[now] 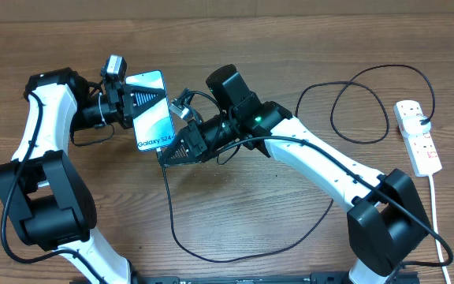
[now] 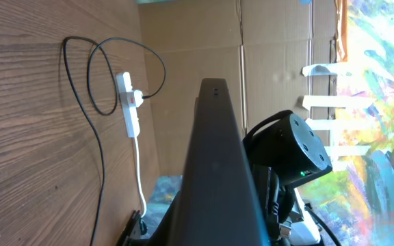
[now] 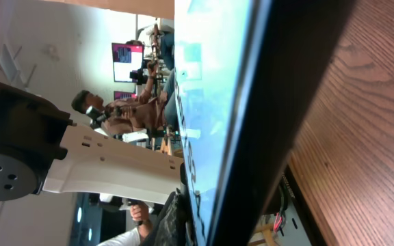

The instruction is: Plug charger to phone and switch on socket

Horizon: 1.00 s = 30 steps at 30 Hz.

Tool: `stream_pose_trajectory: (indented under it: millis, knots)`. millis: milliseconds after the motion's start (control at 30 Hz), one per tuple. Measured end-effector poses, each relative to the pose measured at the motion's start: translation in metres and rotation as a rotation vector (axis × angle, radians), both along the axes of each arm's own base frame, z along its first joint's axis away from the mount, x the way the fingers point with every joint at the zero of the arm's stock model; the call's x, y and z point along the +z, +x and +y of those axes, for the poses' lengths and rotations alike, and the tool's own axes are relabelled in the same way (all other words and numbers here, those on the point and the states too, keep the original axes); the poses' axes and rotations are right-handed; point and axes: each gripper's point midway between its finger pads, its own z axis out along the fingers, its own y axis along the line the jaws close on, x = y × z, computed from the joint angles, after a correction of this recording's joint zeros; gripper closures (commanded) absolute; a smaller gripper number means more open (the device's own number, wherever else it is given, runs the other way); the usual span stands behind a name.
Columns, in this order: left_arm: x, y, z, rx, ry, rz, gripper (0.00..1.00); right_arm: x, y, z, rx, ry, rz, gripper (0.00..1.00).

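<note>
The phone (image 1: 152,106), light blue screen up with "Galaxy" on a white band, hangs above the table with my left gripper (image 1: 132,106) shut on its left edge. My right gripper (image 1: 168,150) is shut at the phone's lower end, where the charger cable (image 1: 211,259) starts; the connector tip is hidden. The black cable loops across the table to its plug (image 1: 424,121) in the white socket (image 1: 418,136) at the far right. In the left wrist view the phone (image 2: 217,171) shows edge-on, with the socket (image 2: 130,109) beyond. The right wrist view shows the phone (image 3: 211,102) up its middle.
The wooden table (image 1: 290,237) carries the loose cable loops at front middle and back right (image 1: 357,102). The socket's white lead (image 1: 436,213) runs toward the front right edge. Both arm bases stand at the front corners.
</note>
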Motion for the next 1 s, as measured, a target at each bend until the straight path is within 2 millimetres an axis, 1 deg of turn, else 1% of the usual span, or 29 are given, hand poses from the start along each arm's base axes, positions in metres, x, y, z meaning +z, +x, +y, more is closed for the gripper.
stream_pose_trajectory:
  millis: [533, 1000]
  knots:
    - [0.0, 0.0, -0.0004, -0.001, 0.001, -0.002, 0.96, -0.0073, 0.0012, -0.0001, -0.031, -0.05, 0.03, 0.96]
    - [0.0002, -0.0001, -0.0003, -0.001, 0.0, 0.001, 0.96, -0.0038, 0.0002, 0.0004, -0.02, -0.033, 0.031, 0.96]
